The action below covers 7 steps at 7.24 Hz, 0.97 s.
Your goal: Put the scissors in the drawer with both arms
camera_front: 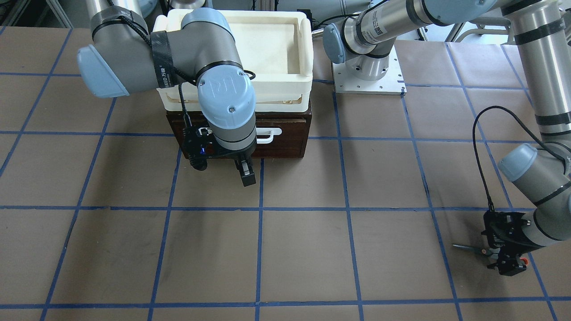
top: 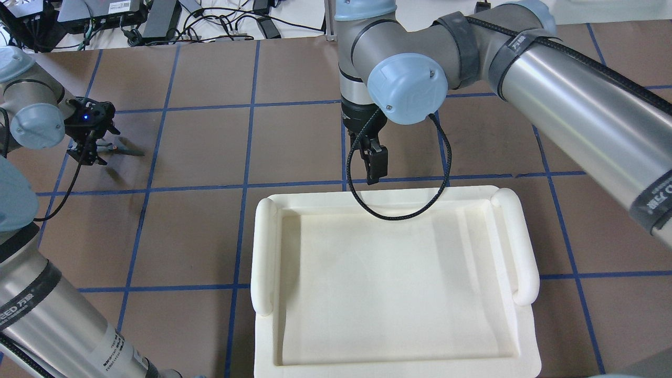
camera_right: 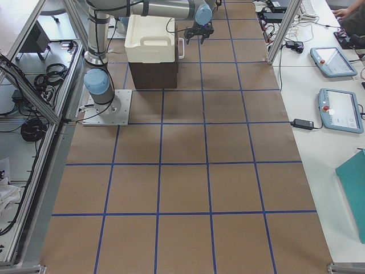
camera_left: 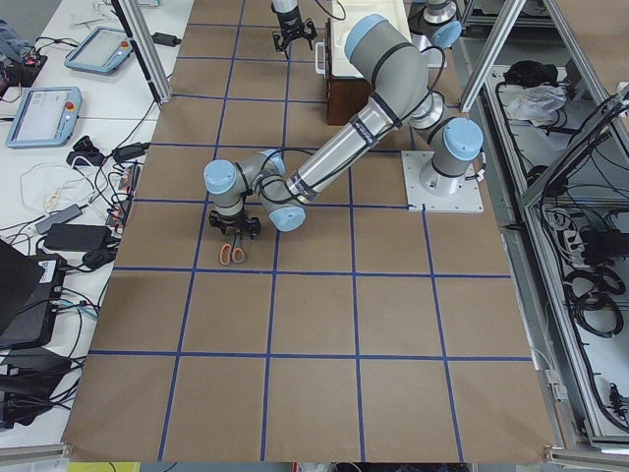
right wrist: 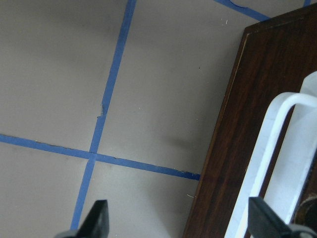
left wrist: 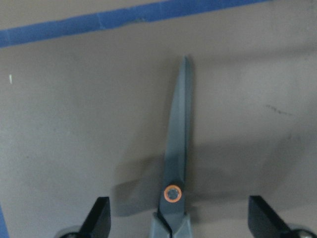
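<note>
The scissors (left wrist: 177, 148) lie flat on the brown table, dark blade pointing away from my left gripper, with an orange ring at the pivot. They also show in the front-facing view (camera_front: 472, 248) and the overhead view (top: 124, 151). My left gripper (left wrist: 181, 220) is open and low over them, a finger on each side of the pivot; it also shows in the front-facing view (camera_front: 506, 261). The dark brown drawer (camera_front: 285, 143) is closed, with its white handle (camera_front: 270, 135) facing forward. My right gripper (camera_front: 244, 171) is open and empty, just in front of the drawer (right wrist: 247, 124).
A cream-white plastic tray (top: 265, 252) sits on top of the drawer cabinet. A black cable (top: 399, 210) from my right wrist hangs over the tray's front rim. The left arm's white base plate (camera_front: 368, 80) stands beside the cabinet. Blue tape lines grid the table.
</note>
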### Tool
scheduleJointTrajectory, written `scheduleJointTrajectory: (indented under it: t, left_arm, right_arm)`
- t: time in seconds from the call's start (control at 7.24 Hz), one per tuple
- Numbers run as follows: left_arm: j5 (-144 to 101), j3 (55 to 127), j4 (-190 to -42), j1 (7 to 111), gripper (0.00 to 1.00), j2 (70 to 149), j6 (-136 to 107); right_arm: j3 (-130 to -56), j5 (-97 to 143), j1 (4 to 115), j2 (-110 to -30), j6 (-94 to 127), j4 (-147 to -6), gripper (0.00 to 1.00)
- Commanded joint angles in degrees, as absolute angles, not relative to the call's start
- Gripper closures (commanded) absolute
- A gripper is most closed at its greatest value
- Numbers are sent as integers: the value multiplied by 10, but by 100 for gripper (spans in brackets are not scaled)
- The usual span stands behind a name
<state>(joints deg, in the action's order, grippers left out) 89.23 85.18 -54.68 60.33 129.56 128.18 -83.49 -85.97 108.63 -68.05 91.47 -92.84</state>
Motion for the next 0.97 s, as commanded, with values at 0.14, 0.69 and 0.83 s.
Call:
scheduleJointTrajectory:
  t: [0.14, 0.69, 0.83]
  left_arm:
    - [894, 857, -541, 603, 15, 1293, 1286]
    - [893, 858, -539, 602, 41, 1292, 1288]
    - [893, 858, -537, 602, 45, 1290, 1288]
  right_arm:
    - [-835, -859, 1085, -674, 915, -904, 0]
    - [-836, -858, 1085, -667, 916, -897, 0]
    - [-836, -858, 1085, -663, 923, -896, 0]
